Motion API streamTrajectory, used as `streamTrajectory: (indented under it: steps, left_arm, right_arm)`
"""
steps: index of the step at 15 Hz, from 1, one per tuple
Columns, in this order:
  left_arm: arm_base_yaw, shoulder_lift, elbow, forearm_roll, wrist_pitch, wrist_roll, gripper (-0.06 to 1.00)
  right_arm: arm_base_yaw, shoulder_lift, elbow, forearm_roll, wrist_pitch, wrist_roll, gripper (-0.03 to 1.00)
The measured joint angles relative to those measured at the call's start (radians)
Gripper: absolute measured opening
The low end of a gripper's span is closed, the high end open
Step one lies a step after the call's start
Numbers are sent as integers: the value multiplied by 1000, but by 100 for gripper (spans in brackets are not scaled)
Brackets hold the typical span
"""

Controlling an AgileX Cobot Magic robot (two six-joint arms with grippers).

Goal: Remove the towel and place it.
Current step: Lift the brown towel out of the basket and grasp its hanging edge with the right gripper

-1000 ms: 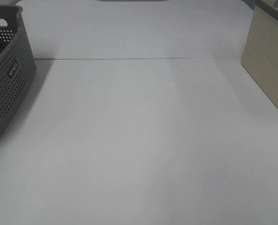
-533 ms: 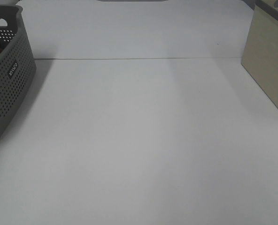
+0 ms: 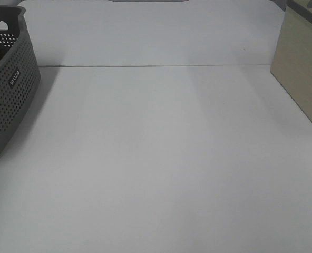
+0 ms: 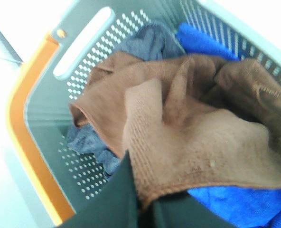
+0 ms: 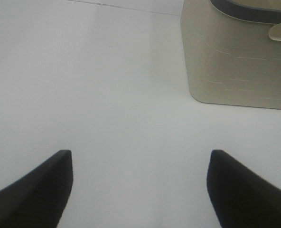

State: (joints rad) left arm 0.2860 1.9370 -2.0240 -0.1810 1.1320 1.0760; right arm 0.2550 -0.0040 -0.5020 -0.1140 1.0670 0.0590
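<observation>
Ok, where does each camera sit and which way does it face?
Exterior high: mounted high, looking down on the white table, grey basket at its left, beige bin at its right; no arm shows.
Left wrist: above the grey basket, looking in at the towel; left gripper shut on it.
Right wrist: low over the table, facing the beige bin; right gripper open, empty.
Shared: exterior high and left wrist both see the grey basket.

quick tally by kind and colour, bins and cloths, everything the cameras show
grey basket: 1
beige bin: 1
brown towel: 1
blue cloth: 1 at least; two patches show, which may be one piece
grey cloth: 1 at least; two patches here too
total: 5 at least
</observation>
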Motion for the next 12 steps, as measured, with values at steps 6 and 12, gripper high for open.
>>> streamTrajectory:
  steps: [6,12]
  left_arm:
    - [-80,-128,0,-8,2,-46,0]
    - [-295,-311,0,38,-85,-212,0]
  right_arm:
    - [0,0,0,-1,0,0,76]
    - [0,37,-14,39,-25,-4,76]
